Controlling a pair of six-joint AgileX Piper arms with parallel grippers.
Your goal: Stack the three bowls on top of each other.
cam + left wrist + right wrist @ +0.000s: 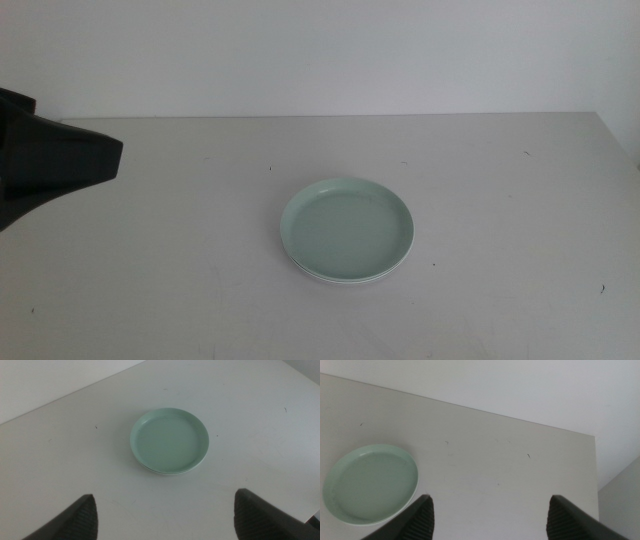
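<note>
A pale mint green bowl (347, 229) sits upright on top of a stack near the middle of the table. Below it only a thin pale rim (335, 279) peeks out, so I cannot tell how many bowls lie under it. The left wrist view looks down on the same mint bowl (169, 440). My left gripper (167, 520) hangs open above and well back from it, holding nothing. My left arm (50, 165) juts in at the left edge of the middle view. My right gripper (490, 520) is open and empty, off to the side of the mint bowl (370, 484).
The white table (500, 200) carries a few small dark specks. Its far edge meets a plain white wall (320, 50). The table's right edge (596, 475) and a corner show in the right wrist view.
</note>
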